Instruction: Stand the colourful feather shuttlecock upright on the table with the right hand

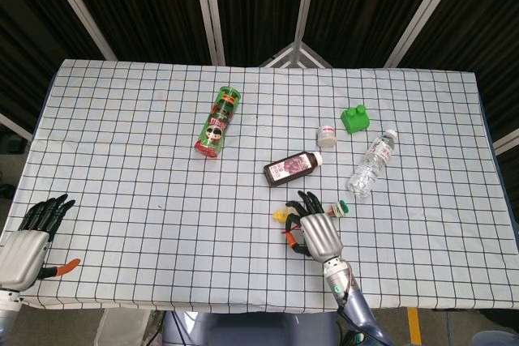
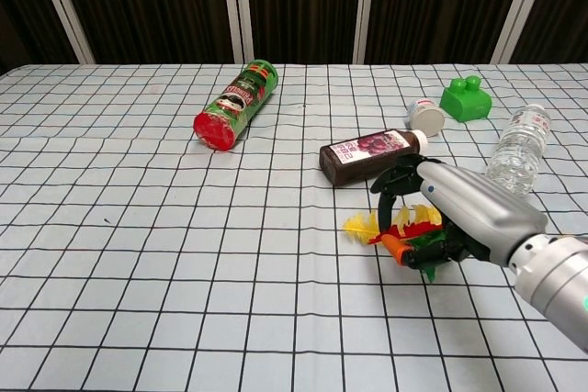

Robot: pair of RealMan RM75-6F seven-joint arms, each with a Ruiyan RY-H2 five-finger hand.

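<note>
The colourful feather shuttlecock [image 2: 362, 224] lies low on the checked tablecloth near the front, right of centre. Its yellow, red and green feathers are bunched up under my right hand [image 2: 464, 208]. That hand arches over the feathers and grips them, fingers curled down on the far side and the orange-tipped thumb under the near side. In the head view the shuttlecock's [image 1: 280, 215] white and green base pokes out to the right of the right hand [image 1: 318, 231]. My left hand [image 1: 28, 241] rests open at the table's front left corner, holding nothing.
A brown bottle [image 2: 372, 154] lies just behind the right hand. A clear water bottle [image 2: 517, 146] lies to the right of it. A small white jar [image 2: 424, 116] and a green block [image 2: 465, 98] sit further back. A green Pringles can [image 2: 237, 104] lies at the back left.
</note>
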